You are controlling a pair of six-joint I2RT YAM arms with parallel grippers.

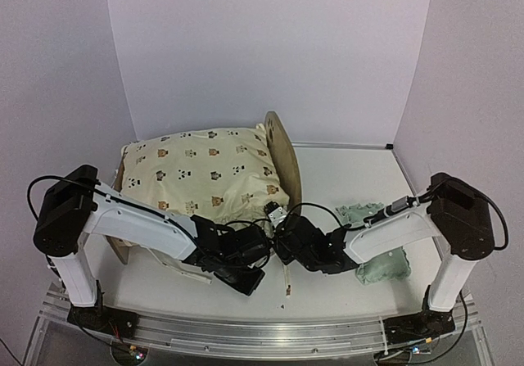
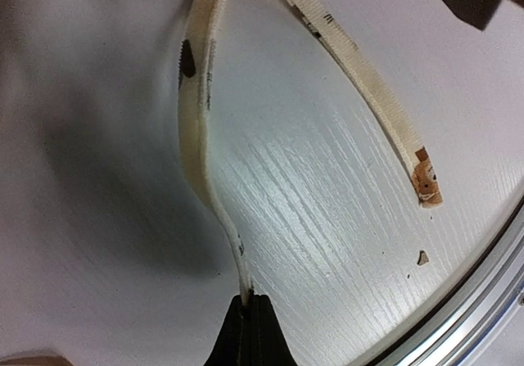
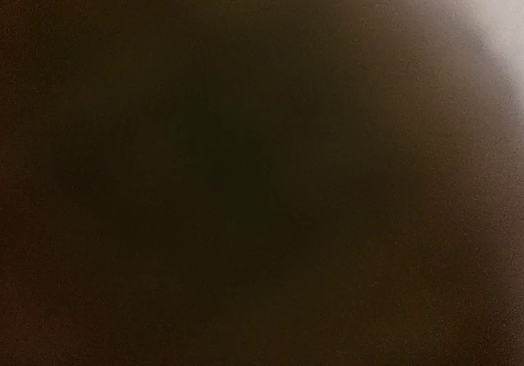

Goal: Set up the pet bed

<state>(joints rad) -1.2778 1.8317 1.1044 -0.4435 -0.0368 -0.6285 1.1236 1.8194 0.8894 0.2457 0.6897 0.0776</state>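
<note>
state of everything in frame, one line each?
Light-wood pet bed frame: standing on table, cushion on it.
Cream bear-print cushion: lying on frame, ties loose.
Cream fabric tie: pinched in left pincer.
Small mint green pillow: on table, outside bed.
Left pincer: shut on tie.
Right pincer: at cushion corner, opening unclear.

Top external: high at the near edge, facing down over pet bed (image 1: 284, 160) and table (image 1: 344, 178). Left wrist: close above the same table, on a cushion tie (image 2: 199, 128). Right wrist: dark blur, nothing legible.
</note>
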